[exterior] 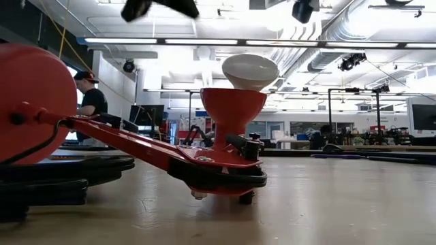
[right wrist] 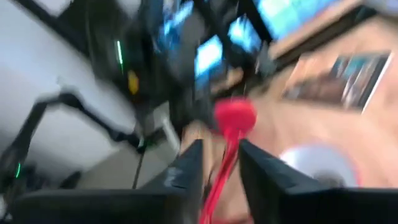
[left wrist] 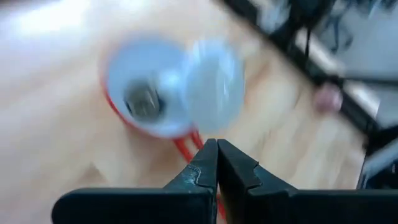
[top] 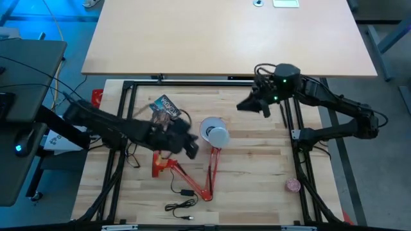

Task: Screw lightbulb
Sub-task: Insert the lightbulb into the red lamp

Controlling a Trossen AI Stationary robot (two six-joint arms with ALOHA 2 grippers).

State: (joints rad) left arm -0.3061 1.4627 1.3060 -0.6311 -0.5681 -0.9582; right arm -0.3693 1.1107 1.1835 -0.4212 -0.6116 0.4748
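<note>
The red desk lamp (top: 192, 168) lies on the wooden table with its shade (top: 208, 127) turned mouth-up; the shade is white inside with a dark socket (left wrist: 143, 101). The white lightbulb (top: 219, 136) rests in the shade's mouth, leaning on its rim; it also shows in the left wrist view (left wrist: 213, 84) and the low view (exterior: 250, 70). My left gripper (top: 191, 149) is shut and empty, just left of the shade, above the table. My right gripper (top: 247, 106) is open and empty, raised at the far right of the lamp.
A printed packet (top: 165, 108) lies behind the left gripper. The lamp's black cable and plug (top: 183, 196) lie near the front edge. A pink round object (top: 293, 185) sits at the right frame rail. A person (exterior: 88, 99) stands in the room behind the table.
</note>
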